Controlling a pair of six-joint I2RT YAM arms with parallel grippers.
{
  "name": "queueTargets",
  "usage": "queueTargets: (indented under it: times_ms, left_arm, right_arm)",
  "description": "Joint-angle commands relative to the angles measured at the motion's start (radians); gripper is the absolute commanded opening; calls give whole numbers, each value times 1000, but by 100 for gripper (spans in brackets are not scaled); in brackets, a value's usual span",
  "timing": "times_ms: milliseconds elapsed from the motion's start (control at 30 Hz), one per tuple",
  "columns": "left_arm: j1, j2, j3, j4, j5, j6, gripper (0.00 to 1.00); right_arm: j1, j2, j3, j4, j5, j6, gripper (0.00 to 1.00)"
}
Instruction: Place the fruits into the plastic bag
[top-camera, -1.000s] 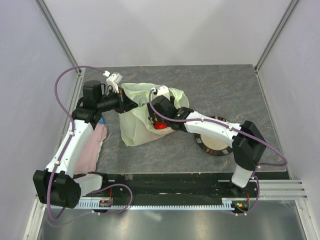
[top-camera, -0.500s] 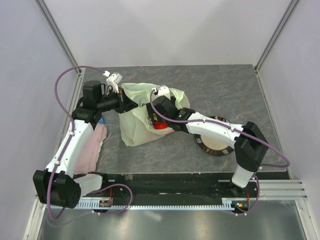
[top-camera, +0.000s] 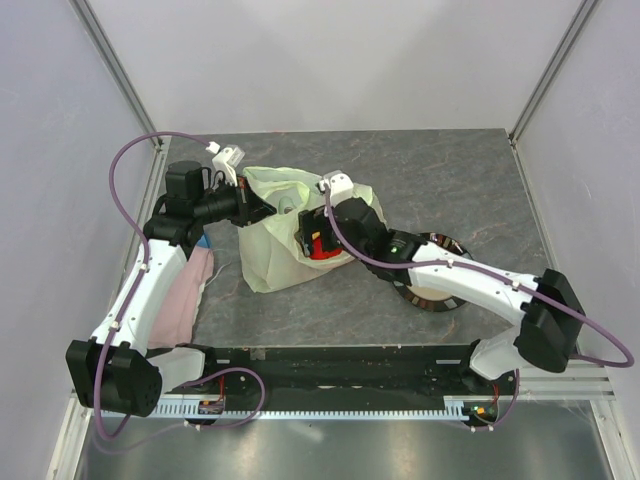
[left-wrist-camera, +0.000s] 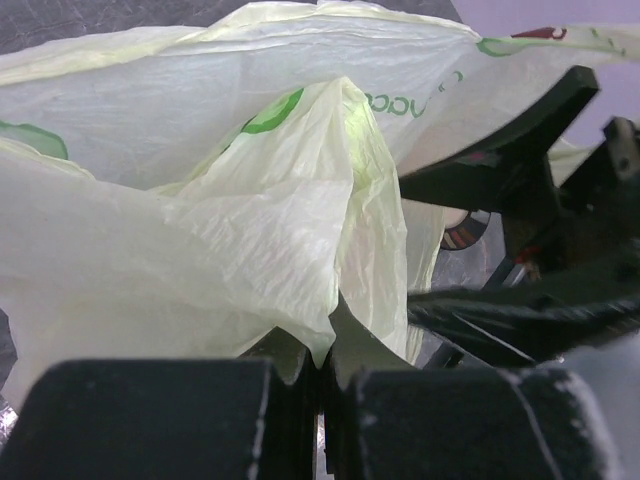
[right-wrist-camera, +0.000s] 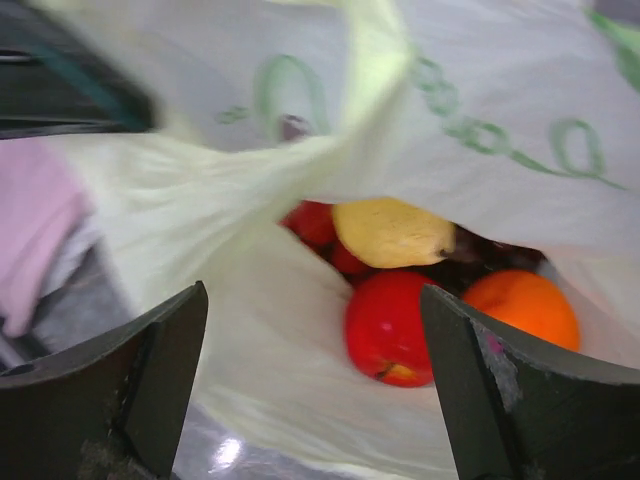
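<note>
The left gripper (left-wrist-camera: 322, 375) jaws pinch the plastic bag (top-camera: 268, 255) rim to prop its mouth open at far left, while the right gripper (right-wrist-camera: 318, 385) jaws are spread empty before the fruits (right-wrist-camera: 390, 325) lying inside.

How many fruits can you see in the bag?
5: a shiny red apple in front, a round orange to its right, a yellow lemon behind, a small red fruit left of the lemon, dark purple grapes at the back. The crinkly yellow-green plastic bag may hide more.
</note>
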Motion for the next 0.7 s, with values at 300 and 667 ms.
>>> queueTargets:
  times_ms: [300,667]
  left_arm:
    - [0,-5,9,16,16,-18,2]
    - [0,-7,9,16,20,-20,2]
  right_arm:
    - [164,-195,118,53,-181,-129,87]
    - [105,-341,202,-252,231,-81,77]
